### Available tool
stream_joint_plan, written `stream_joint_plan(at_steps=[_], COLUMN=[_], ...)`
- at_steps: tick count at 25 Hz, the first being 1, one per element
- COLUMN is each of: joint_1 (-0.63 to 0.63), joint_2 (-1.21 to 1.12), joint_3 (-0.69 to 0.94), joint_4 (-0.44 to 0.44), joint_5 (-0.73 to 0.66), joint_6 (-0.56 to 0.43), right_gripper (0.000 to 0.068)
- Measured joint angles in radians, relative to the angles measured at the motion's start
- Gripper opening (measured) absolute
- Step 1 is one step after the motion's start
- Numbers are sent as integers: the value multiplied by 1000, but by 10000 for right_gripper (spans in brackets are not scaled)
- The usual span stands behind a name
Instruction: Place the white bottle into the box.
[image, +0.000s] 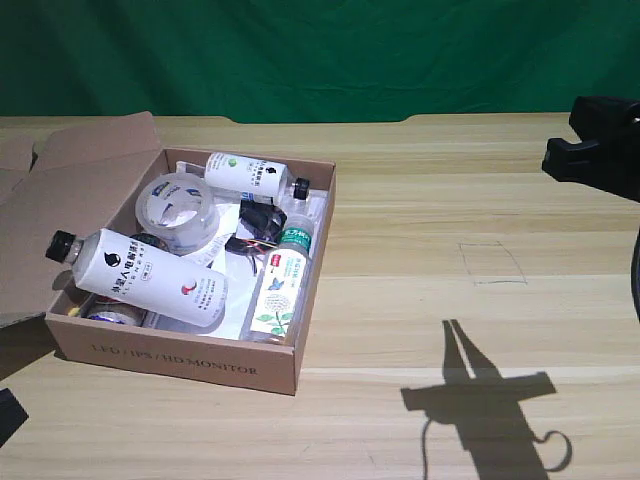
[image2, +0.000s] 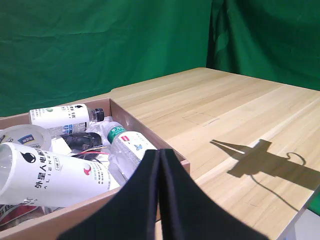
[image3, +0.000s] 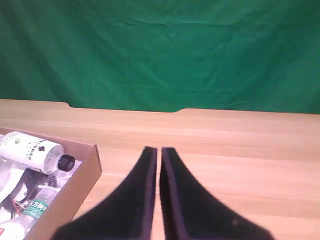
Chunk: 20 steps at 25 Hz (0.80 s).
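The box (image: 175, 366), brown cardboard with "MONITOR" lettering on its near wall, sits on the worktop (image: 440, 230) at the exterior view's left, flaps folded outward. The white bottle (image: 140, 277) lies inside it at the near end, tilted, its black cap raised over the wall at the exterior view's left, resting on other contents. Beside it, toward the exterior view's right, lies a clear bottle (image: 281, 290) with a green band. Farther in stands a tape roll (image: 178, 208), and at the far wall lies a smaller white bottle (image: 250, 174). The right pincer (image3: 159, 150) is pressed together, empty, above bare worktop, well apart from the box. A green backdrop (image: 320, 55) closes the scene.
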Motion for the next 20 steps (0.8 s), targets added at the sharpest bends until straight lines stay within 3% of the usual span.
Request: stream_joint_plan(at_steps=[7,11,13,16,20], joint_1=[0,0,-13,-114,-300], joint_2=[0,-3,-32,-138,-310], joint_3=[0,7,42,119,239], joint_4=[191,239,151,-26,-118], joint_5=[-11,-51,-56,69,246], joint_6=[0,0,0,1,4], right_gripper=[3,3,3,3,3])
